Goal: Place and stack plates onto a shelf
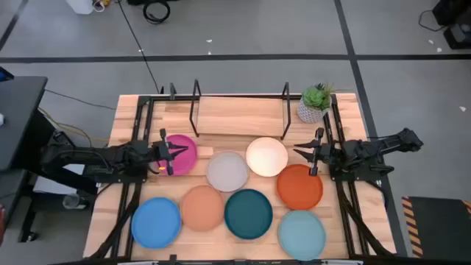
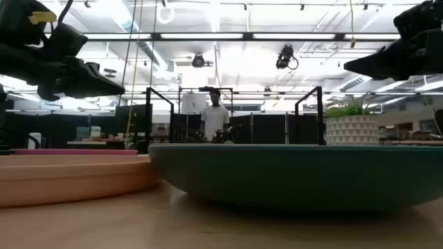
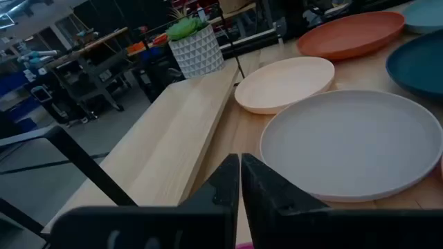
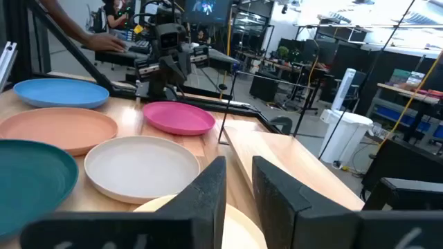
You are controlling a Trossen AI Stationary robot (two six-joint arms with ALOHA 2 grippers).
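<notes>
Logging zero plates on the shelf (image 1: 239,118): we are seeing its wood base bare between the black posts. All eight are lying flat on the surface (image 1: 125,118) in front of it: magenta plate (image 1: 181,153), grey plate (image 1: 227,171), cream plate (image 1: 266,157), orange-red plate (image 1: 300,186), blue plate (image 1: 156,222), peach plate (image 1: 202,207), teal plate (image 1: 249,213), aqua plate (image 1: 302,234). We are finding the left gripper (image 1: 163,153) hovering at the magenta plate's edge, jaws pressed together, empty. The right gripper (image 1: 318,151) is hanging beside the cream plate, jaws slightly spread, empty. We are judging every placement still ahead.
</notes>
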